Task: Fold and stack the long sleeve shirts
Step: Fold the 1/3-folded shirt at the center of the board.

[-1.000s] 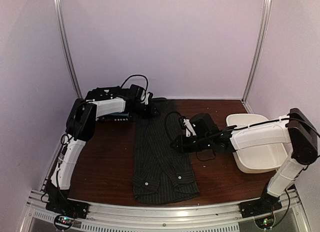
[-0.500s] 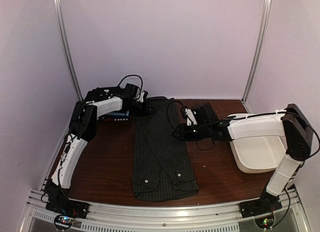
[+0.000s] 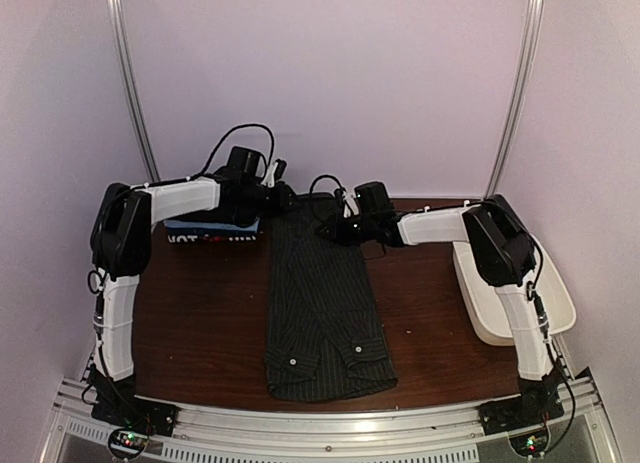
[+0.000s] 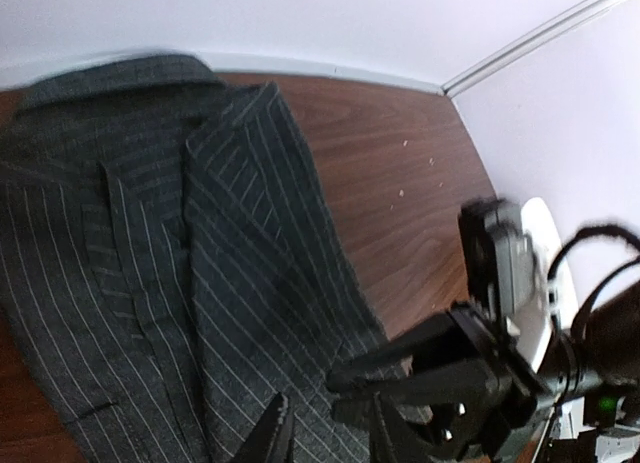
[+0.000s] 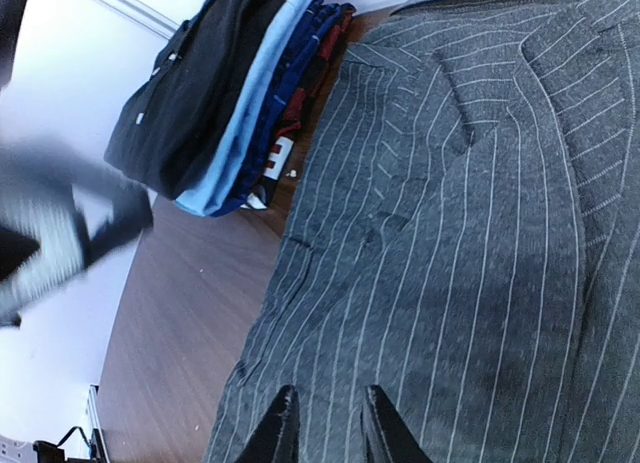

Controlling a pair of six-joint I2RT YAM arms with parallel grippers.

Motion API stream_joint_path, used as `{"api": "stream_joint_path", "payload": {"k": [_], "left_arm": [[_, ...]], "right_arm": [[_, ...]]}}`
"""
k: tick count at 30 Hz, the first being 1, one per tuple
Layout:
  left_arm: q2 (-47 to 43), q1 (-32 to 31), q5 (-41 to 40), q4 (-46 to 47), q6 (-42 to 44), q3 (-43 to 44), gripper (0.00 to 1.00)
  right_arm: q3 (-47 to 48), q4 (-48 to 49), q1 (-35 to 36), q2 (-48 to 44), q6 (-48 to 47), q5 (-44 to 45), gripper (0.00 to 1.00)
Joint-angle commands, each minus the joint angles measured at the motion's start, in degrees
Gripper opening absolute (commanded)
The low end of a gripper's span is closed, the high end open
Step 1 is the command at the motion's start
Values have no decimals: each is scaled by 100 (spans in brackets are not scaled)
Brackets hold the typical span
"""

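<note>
Flanking the pinstriped shirt [image 3: 322,303] at its far end, left gripper [image 3: 284,197] and right gripper [image 3: 335,227] hang equally near, jaws narrowly parted, pinching nothing; its long axis runs away from both.

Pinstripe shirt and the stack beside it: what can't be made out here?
- Top view: pinstripe shirt's collar end, partly under the left arm and right arm.
- Left wrist view: its side edge, behind the blurred right arm.
- Right wrist view: folded stack, cut off at the top edge.
</note>
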Motion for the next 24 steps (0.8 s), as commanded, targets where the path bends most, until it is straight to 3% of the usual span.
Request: {"api": "stream_joint_path", "payload": {"k": [1, 5, 12, 24], "left_arm": [[377, -155, 43, 251, -37, -482, 25], [609, -173, 16, 416, -157, -651, 24], [973, -173, -414, 201, -202, -527, 23], [1560, -127, -1170, -753, -71, 307, 20]], "right_arm": [[1010, 91, -161, 835, 476, -329, 22], [1431, 112, -276, 1366, 946, -228, 20], [1217, 61, -459, 1300, 1432, 288, 20], [1674, 213, -751, 1585, 2115, -67, 21]]}}
